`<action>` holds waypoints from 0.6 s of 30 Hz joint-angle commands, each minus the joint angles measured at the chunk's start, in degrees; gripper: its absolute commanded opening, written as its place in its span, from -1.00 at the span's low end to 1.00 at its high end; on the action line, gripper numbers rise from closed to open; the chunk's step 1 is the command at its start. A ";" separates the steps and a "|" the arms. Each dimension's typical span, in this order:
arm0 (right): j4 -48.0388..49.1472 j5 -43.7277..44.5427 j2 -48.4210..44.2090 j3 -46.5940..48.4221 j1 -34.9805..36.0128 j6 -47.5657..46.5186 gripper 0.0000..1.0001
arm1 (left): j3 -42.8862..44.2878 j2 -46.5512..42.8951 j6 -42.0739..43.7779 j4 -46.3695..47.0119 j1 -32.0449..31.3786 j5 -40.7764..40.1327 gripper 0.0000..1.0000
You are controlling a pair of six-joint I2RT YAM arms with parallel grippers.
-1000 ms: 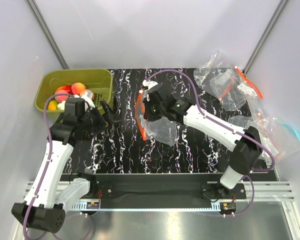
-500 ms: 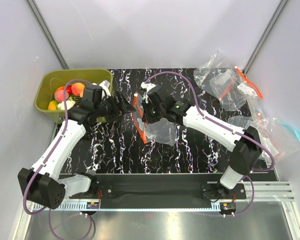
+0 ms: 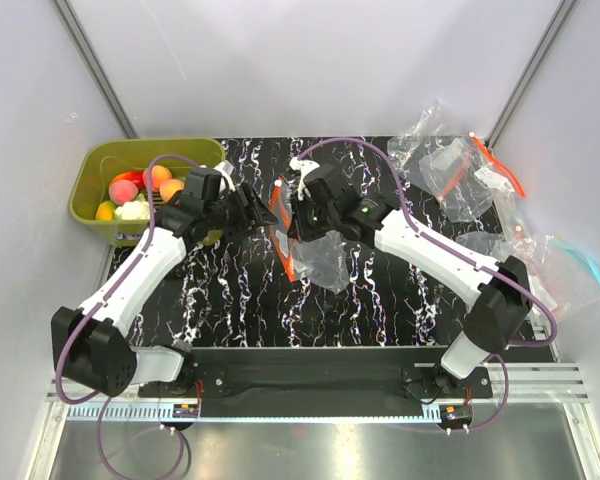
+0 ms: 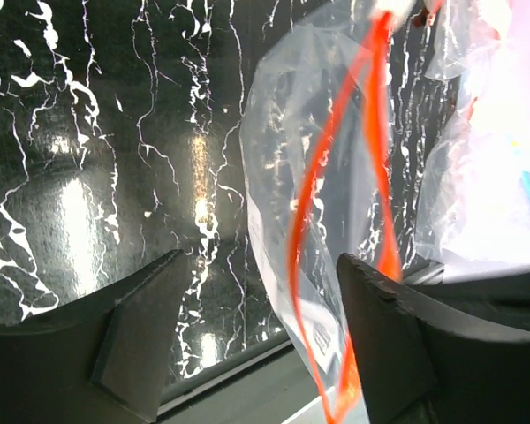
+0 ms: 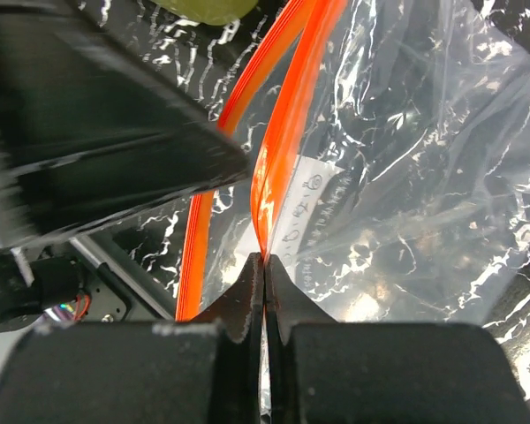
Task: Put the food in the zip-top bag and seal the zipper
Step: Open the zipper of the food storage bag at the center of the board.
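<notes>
L gripper [image 4: 256, 353]: fingers [image 4: 132, 340] are seen well apart, w/ nothing held betw. them. In top view the tip is pointed at the bag mouth and sits just beside it, mid-table, slightly toward far edge.
R gripper [image 5: 265, 274]: fingers are pressed together on the zipper; one strip is pinched at the tips (wrist cam).
Zip-top bag [image 3: 320, 258]: clear, crinkled, located mid-table. The body is spread toward the near edge and the mouth end is held at the R gripper. A printed label is seen through the plastic.
Zipper [image 5: 287, 124]: red-orange. The two strips are seen parted, so the mouth is open. The 2nd strip hangs loose on the L-gripper side. Slider tab can't be made out.
Food [image 3: 158, 176]: three orange-pink fruits are seen in the bin. The plum can't be identified (too small or hidden).
Green bin [image 3: 115, 150]: set at far-left corner of table, partly overhanging the left edge. A white cauliflower [image 3: 130, 210] and sth red, partly hidden, are also held in it.
Spare bags [image 3: 450, 175]: clear, piled at far-right corner and along right edge. One w/ a light-blue strip [image 3: 586, 262] lies past the right edge.
Table [image 3: 240, 300]: black surface w/ white marbling.
</notes>
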 commanded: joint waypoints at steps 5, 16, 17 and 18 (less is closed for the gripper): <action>2.28 -3.20 -4.83 -1.20 -0.99 -0.83 -1.00 | 0.26 4.51 0.77 7.27 -1.92 -1.43 0.02; -5.00 2.07 -4.92 2.83 -2.48 -0.65 0.40 | 5.61 6.10 5.68 4.12 -5.25 -6.87 -1.00; -6.49 2.86 -4.83 3.54 -2.48 -0.91 0.46 | 7.36 5.66 6.13 3.50 -6.39 -8.44 -1.00; -7.03 3.21 -4.83 4.15 -2.48 -0.91 0.50 | 7.90 5.48 6.40 2.71 -6.92 -8.98 -1.00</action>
